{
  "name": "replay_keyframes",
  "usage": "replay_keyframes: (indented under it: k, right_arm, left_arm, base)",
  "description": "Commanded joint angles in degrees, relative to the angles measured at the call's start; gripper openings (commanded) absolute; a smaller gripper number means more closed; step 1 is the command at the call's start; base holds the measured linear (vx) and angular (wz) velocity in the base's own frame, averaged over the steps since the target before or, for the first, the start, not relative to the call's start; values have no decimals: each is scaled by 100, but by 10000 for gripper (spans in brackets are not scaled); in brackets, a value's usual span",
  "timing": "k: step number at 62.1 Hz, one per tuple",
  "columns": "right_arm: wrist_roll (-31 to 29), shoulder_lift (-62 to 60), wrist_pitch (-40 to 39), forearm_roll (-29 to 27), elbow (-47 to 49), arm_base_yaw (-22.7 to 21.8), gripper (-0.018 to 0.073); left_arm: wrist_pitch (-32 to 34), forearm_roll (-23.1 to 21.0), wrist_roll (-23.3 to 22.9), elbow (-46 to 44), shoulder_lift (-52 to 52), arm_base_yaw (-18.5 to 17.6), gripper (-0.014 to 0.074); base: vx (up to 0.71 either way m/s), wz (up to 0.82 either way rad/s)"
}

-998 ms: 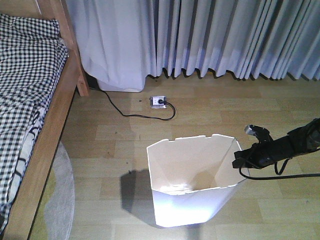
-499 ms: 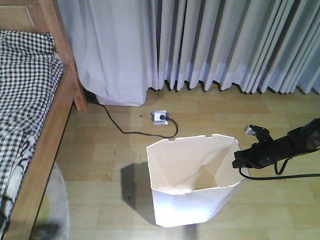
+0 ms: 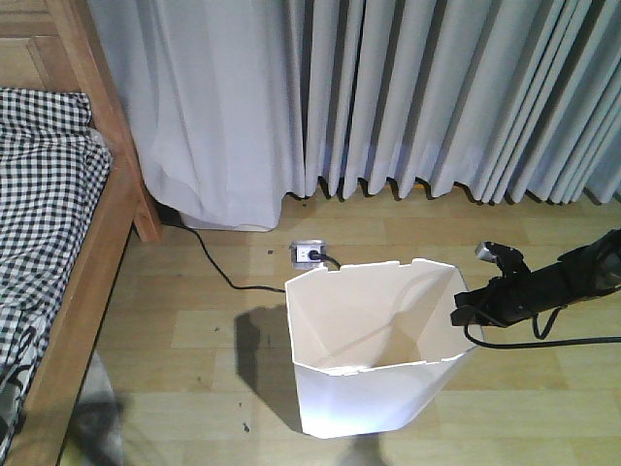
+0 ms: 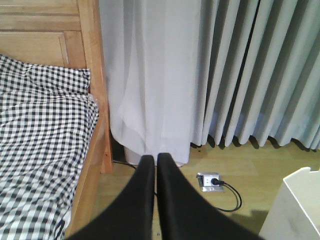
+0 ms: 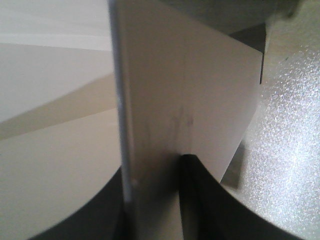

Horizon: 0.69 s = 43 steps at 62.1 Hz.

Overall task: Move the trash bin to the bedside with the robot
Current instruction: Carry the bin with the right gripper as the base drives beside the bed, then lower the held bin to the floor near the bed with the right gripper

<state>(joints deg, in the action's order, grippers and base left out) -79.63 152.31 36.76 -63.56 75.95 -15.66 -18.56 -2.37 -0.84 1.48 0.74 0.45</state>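
The white trash bin [image 3: 374, 349] stands on the wooden floor at the centre of the front view, empty inside. My right gripper [image 3: 462, 313] is shut on the bin's right rim; the right wrist view shows the thin white wall [image 5: 150, 125] held between the two black fingers [image 5: 200, 200]. The bed [image 3: 58, 243] with light wooden frame and black-and-white checked bedding is at the left, apart from the bin; it also fills the left of the left wrist view [image 4: 45, 135]. My left gripper [image 4: 154, 160] is shut and empty, held above the floor next to the bed. The bin's corner [image 4: 295, 205] shows at its lower right.
Grey curtains [image 3: 408, 97] hang along the far wall. A floor socket [image 3: 309, 254] with a black cable [image 3: 218, 267] lies just behind the bin. A bedpost [image 3: 146, 228] stands left of the cable. A black cable trails from my right arm [image 3: 553, 338].
The whole view has advanced toward the curtains: socket, cable and bed slid down and leftward in the picture, the round rug nearly gone. Bin and right gripper keep the same place in view.
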Motion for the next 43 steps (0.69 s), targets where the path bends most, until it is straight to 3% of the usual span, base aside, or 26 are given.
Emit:
replay_keyframes:
  k: [1,43]
  right_arm:
    - [24,-502,1103,-355,68,-30,-5]
    - [28,-502,1103,-381,68,-30,-5]
  left_arm:
    - [473,-18,-56,67,82,2,-6]
    - [473,-18,-56,67,82,2,-6]
  base:
    - [13,0]
    - [3,1]
